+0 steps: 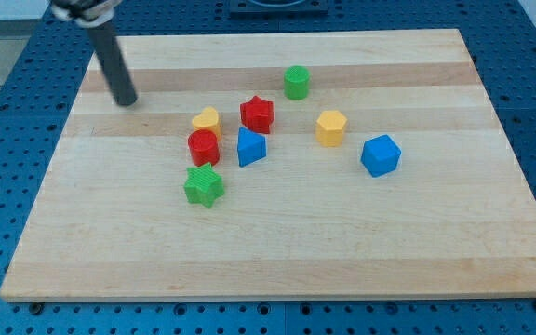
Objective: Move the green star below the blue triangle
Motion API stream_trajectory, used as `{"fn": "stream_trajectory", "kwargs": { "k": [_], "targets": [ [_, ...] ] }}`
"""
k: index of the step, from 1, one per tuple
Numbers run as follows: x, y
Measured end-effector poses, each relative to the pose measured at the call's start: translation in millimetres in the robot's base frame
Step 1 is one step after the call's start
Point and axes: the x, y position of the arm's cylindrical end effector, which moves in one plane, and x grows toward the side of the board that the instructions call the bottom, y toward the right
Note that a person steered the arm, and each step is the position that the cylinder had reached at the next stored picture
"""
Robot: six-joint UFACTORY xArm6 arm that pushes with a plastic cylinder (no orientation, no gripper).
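Blocks counted: eight on the wooden board [277,251], in pairs of green, red, yellow and one extra blue pairing below.
Green: two, a green star [203,186] and a green cylinder [296,82].
Red: two, a red star [257,114] and a red cylinder [203,146].
Yellow: two, a yellow hexagon [331,127] and a small yellow block [207,119] whose shape is unclear.
Blue: two, a blue triangle [250,147] and a blue cube [381,155], making eight blocks in all.
Task block: the green star lies below and to the view's left of the blue triangle, just under the red cylinder, apart from both.
Arm: my tip [126,101] is moving just over the board at the view's upper left, well apart from every block, touching none; the rod holds nothing.
Writing: none readable.
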Motion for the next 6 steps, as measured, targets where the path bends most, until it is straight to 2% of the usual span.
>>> {"fn": "stream_trajectory", "kwargs": {
  "k": [1, 2, 3, 5, 6],
  "targets": [
    [80, 31],
    [128, 103],
    [127, 137],
    [100, 148],
    [117, 163]
  ]
}}
